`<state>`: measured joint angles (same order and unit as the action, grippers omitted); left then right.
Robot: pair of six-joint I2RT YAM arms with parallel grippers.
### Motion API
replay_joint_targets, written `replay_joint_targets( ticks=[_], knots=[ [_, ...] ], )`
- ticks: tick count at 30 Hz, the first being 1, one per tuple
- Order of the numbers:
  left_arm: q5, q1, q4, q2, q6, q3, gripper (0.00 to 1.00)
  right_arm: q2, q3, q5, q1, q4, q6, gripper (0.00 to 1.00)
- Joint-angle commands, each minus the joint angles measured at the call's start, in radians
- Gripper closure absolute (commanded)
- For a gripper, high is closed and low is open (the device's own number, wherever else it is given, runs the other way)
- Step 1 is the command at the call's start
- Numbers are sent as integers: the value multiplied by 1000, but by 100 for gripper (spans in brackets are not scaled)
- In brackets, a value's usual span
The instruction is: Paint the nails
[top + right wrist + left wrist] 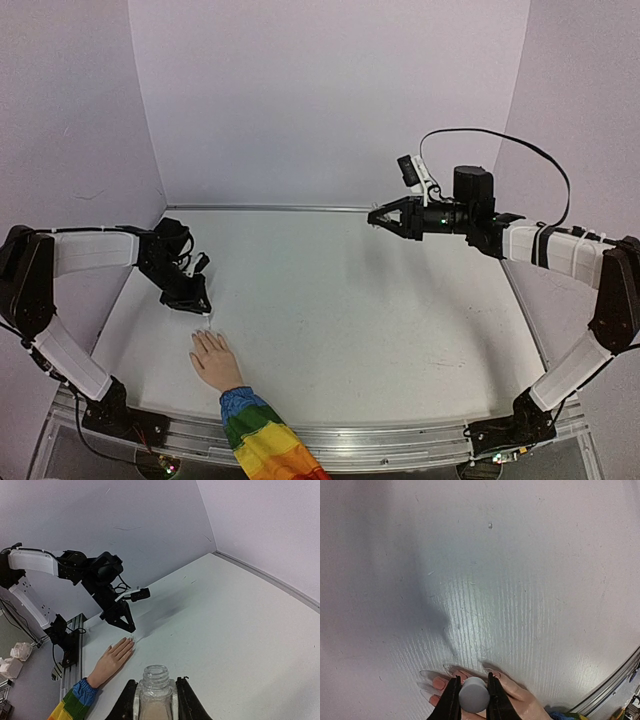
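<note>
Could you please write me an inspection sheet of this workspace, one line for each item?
Surface: white table, fine scratches.
Job's things: hand lies flat near the left arm; nails look pale, paint cannot be told; bottle is open; cap is off it.
Clutter: nothing seen on the table.
Grippers: left gripper shut on the cap, over the fingers; right gripper shut on the bottle, held high at the far right.
Cables: black cable loops above the right arm.
Surroundings: lilac walls; metal rail at the near edge.
</note>
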<state>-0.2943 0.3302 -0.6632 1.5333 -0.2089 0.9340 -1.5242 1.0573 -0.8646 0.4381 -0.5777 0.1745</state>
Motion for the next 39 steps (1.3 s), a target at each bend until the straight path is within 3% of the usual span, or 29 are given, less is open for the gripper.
replay_joint_targets(
  ticks=[1, 39],
  knots=[
    [15, 7, -7, 17, -7, 3, 100, 18, 10, -39, -4, -74, 8, 100],
    [54, 8, -4, 76, -4, 6, 100, 9, 7, -36, -4, -75, 15, 100]
  ],
)
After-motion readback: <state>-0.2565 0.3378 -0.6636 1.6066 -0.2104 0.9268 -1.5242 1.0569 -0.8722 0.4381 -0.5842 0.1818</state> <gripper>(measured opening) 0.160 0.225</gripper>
